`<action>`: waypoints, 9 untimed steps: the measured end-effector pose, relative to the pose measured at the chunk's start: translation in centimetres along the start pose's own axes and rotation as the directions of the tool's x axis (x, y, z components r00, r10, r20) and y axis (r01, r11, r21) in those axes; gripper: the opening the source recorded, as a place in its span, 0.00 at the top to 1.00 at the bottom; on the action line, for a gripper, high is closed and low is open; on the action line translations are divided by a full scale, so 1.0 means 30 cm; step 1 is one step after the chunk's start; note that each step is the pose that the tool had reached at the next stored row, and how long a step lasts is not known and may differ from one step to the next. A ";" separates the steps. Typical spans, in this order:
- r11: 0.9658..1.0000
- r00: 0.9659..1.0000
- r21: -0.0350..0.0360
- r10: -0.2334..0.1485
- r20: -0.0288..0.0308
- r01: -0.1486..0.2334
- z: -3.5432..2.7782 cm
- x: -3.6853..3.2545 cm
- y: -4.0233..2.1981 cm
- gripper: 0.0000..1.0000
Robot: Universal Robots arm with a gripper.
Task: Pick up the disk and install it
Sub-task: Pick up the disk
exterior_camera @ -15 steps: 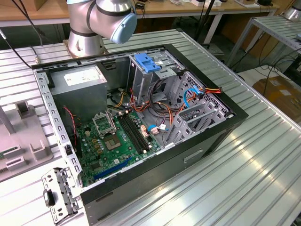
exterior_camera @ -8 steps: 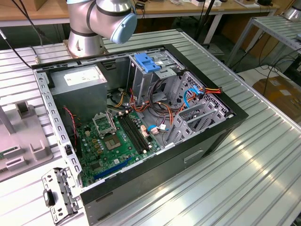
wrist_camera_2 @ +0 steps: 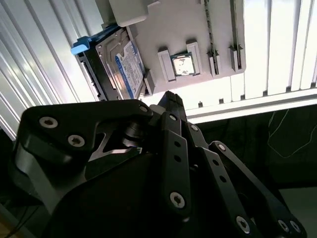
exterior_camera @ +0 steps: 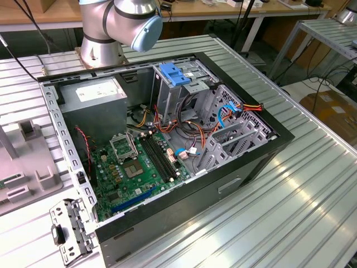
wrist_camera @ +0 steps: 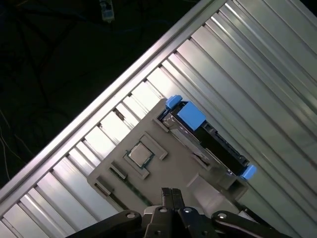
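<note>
Exterior view first: you see the open computer case (exterior_camera: 254, 162) lying on the ribbed metal bench (exterior_camera: 301, 212), with the arm's base (exterior_camera: 100, 39) standing behind it. Inside the case are the grey power supply (exterior_camera: 95, 95), a green motherboard (exterior_camera: 134, 167) and a blue bracket (exterior_camera: 173, 74) on top of the metal drive cage. Part of a grey fixture (exterior_camera: 25, 167) sits at the exterior view's left. Second wrist view puts the black fingers (wrist_camera_2: 173, 134) in front of you, closed together with nothing between them. Beyond them the disk (wrist_camera_2: 130, 64) stands on edge in a slot of the grey fixture (wrist_camera_2: 198, 29), its labelled face showing, near a processor chip (wrist_camera_2: 182, 64) seated in its own recess. First wrist view shows you the fingers (wrist_camera: 166, 194) pressed tip to tip above the fixture (wrist_camera: 168, 144). The disk (wrist_camera: 220, 146) sits at the fixture's edge with its blue rails (wrist_camera: 190, 115), well apart from the fingertips.
</note>
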State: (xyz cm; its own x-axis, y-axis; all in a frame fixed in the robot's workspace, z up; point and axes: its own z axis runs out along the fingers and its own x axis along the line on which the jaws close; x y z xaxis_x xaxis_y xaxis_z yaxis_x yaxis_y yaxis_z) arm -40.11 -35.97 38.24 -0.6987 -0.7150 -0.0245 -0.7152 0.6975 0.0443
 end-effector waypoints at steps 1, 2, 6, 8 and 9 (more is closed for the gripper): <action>1.000 1.000 0.000 -0.006 0.000 0.006 0.000 0.000 0.000 0.89; 1.000 1.000 0.000 -0.015 -0.001 0.015 0.000 0.000 0.000 0.89; 0.999 0.999 -0.001 -0.047 -0.002 0.047 0.000 0.000 0.000 0.89; 0.998 0.998 -0.002 -0.064 -0.003 0.064 0.000 0.000 0.000 0.89; 0.997 0.997 -0.002 -0.072 -0.003 0.072 0.000 0.000 0.000 0.89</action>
State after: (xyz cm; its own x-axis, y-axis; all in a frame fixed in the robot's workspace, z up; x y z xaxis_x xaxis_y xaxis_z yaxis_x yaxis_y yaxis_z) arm -40.11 -35.97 38.25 -0.6450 -0.7638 -0.0244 -0.7640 0.6437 0.0443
